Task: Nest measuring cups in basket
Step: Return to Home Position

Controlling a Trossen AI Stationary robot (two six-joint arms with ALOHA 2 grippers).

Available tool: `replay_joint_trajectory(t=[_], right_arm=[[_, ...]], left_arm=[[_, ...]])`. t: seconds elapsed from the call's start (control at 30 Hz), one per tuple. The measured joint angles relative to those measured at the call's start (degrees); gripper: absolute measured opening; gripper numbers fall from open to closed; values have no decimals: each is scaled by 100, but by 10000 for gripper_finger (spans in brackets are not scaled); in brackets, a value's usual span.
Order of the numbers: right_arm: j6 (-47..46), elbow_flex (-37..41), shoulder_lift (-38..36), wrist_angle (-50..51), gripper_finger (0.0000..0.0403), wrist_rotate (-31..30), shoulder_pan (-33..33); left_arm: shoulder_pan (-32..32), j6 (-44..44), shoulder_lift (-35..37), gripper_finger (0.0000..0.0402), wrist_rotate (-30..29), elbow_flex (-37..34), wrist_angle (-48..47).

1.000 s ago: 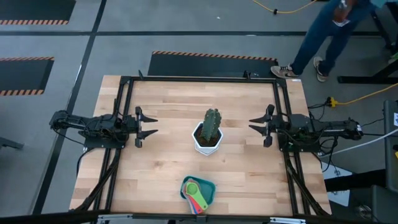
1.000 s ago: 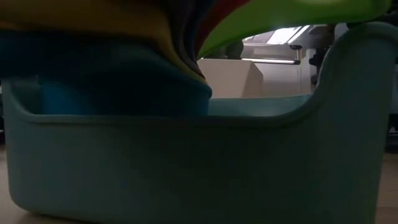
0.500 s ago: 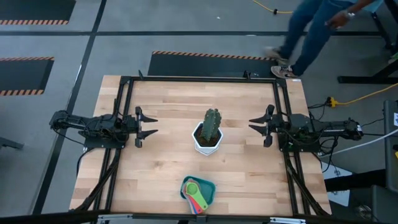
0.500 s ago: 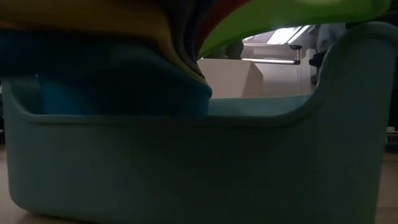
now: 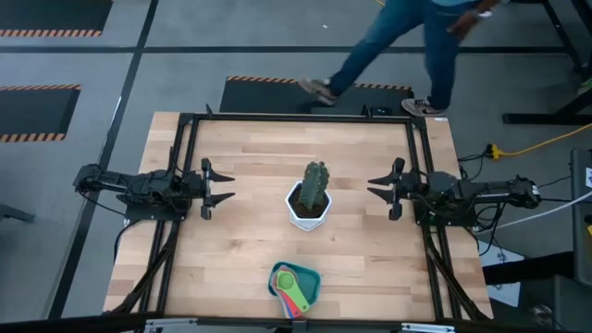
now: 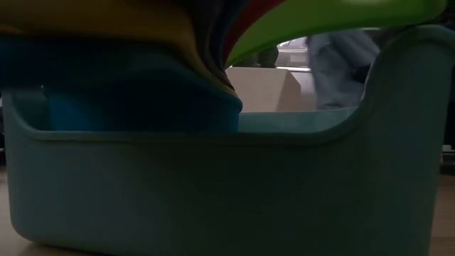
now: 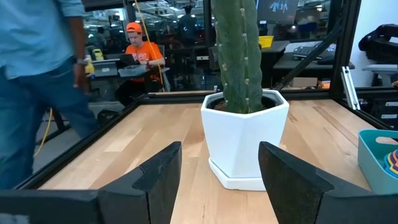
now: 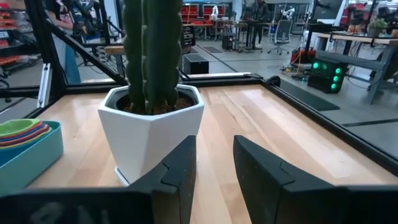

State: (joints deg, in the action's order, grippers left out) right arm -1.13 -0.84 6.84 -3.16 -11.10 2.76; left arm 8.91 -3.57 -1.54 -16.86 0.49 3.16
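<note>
Two pincers face each other across the worktop point(image 5: 250, 250), each drawn back to its own side: the left pincer point(image 5: 228, 188) with its fingers well apart, the right pincer point(image 5: 373, 188) with a narrower gap but also apart. Neither holds anything. Between them stands the cactus point(image 5: 316, 178) in its white pot point(image 5: 308, 211), which fills both wrist views straight ahead.

The measuring cups point(image 5: 292, 289) sit nested in the teal basket point(image 5: 314, 276) at the near edge of the worktop, midway along it, with the green cup point(image 5: 286, 277) on top. From the low view the stack rises above the basket's rim, and from above the handles fan out past that rim toward the near edge.

The nesting looks finished, so what remains is only settling the arms at rest. That probably asks for small, slow joint moves, if any, since both arms already look folded close to their bases. Keeping each pincer level and on its own side would be wise: the cactus is the one thing directly in line with both.

Room is generous. The boards around the pot are bare on both sides, and the basket lies well apart from either arm. The limits are the black frame rails point(image 5: 296, 117) bounding the worktop and the near edge beside the basket. A person point(image 5: 398, 37) walks on the floor beyond the far rail, outside the frame.
</note>
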Motion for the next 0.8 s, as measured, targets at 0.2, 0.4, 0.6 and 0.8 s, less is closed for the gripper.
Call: replay_joint_trajectory(t=[0.2, 0.4, 0.6, 0.8], right_arm=[[293, 26, 15, 13, 113, 27, 0], [511, 26, 24, 15, 113, 32, 0], [529, 26, 24, 13, 113, 30, 0], [529, 26, 24, 13, 113, 29, 0]], left_arm=[[2, 2, 0, 207, -2, 0, 9], [2, 2, 0, 207, -4, 0, 13], [2, 2, 0, 207, -4, 0, 18], [2, 0, 0, 207, -4, 0, 20]])
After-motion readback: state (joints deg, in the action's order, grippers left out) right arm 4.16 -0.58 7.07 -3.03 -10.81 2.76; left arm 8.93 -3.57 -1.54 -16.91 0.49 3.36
